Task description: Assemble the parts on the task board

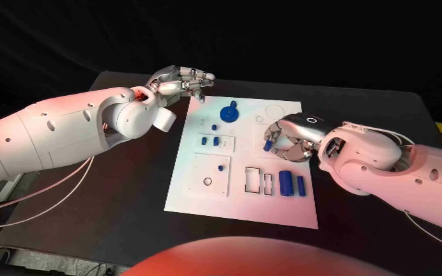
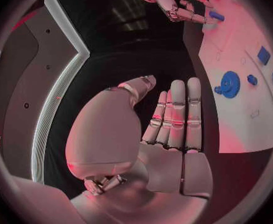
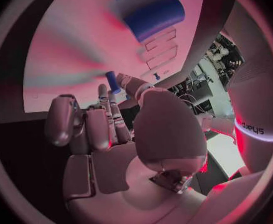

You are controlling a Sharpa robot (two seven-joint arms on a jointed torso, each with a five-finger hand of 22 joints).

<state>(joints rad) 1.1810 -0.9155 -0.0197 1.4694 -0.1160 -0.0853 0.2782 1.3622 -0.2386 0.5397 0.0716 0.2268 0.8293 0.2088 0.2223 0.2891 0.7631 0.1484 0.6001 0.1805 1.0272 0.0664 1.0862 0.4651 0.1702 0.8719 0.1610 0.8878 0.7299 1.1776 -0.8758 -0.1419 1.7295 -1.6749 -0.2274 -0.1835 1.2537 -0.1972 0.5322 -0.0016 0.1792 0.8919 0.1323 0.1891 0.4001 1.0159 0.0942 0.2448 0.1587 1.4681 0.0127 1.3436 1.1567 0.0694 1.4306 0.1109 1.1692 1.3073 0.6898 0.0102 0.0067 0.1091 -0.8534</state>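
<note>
Black counter (image 1: 120,225) carries the white task board (image 1: 276,206) at centre. No readable labels on the board. Right hand (image 1: 290,140) over the board's middle, pinching a small blue peg (image 1: 268,144) at its fingertips. Left hand (image 1: 181,83) hovers off the board's far-left corner, fingers straight, holding nothing. Blue gear (image 1: 228,112) sits nearby on the board.

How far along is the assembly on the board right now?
Early, it seems. Done: a blue gear sits on the board, though whether it is fully seated is unclear. In hand: the right hand pinches a small blue peg above the board. The left hand hovers off the board's far corner, holding nothing. Left: two blue cylinders lie loose beside empty rectangular slots.
</note>
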